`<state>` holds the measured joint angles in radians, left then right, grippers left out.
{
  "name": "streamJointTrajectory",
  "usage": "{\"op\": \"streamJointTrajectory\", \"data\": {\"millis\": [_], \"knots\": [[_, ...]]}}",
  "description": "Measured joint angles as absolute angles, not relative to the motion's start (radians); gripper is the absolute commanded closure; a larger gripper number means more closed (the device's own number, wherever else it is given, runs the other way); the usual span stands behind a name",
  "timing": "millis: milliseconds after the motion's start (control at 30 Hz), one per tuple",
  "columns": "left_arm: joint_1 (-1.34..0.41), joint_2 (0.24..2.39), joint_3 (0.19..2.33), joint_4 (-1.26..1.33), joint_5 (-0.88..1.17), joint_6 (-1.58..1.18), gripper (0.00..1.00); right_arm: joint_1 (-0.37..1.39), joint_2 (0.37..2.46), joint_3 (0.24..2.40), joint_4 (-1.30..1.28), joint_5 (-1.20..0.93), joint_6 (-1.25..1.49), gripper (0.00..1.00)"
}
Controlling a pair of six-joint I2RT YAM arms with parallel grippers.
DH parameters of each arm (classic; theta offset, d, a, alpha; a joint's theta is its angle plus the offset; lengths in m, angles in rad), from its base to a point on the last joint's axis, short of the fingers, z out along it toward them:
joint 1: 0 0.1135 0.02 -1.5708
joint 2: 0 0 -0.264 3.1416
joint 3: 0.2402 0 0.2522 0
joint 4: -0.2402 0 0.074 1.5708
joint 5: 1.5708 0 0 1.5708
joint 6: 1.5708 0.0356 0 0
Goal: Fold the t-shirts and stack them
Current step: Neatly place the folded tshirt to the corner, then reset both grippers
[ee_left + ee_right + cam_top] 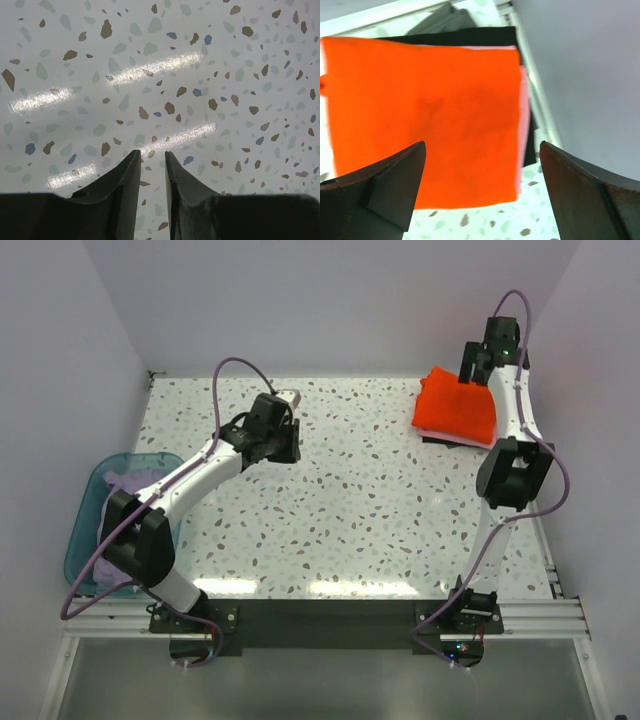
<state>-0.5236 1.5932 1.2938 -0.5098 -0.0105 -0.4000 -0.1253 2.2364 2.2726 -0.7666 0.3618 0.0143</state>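
Observation:
The folded bright orange-red t-shirt (457, 405) lies at the table's back right, on top of the folded pink t-shirt, whose edge shows in the right wrist view (523, 100). The orange one fills much of that view (430, 100). My right gripper (478, 368) (482, 145) hovers over this stack, wide open and empty. The pale lavender t-shirt (130, 483) lies crumpled in the teal basin (85, 540) at the left. My left gripper (280, 440) (151, 152) hangs over bare table at the back centre-left, its jaws almost together with nothing between them.
A black cloth (470, 36) lies under the pink shirt, and a grey one (442, 20) lies behind it. The side wall (590, 75) and a metal rail stand close to the stack's right. The speckled table (380, 500) stretches between the arms.

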Motion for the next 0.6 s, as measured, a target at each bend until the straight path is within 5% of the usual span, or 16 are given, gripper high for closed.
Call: {"op": "streamJointTrajectory", "data": {"millis": [300,600], "knots": [[-0.524,1.592,1.294,-0.508,0.001,-0.403,0.67,-0.011,2.004,2.028,-0.703,0.221,0.178,0.01],[-0.524,1.49,1.189,-0.48,0.001,-0.427,0.67,0.324,1.608,1.536,-0.505,0.188,0.278,0.01]]}}
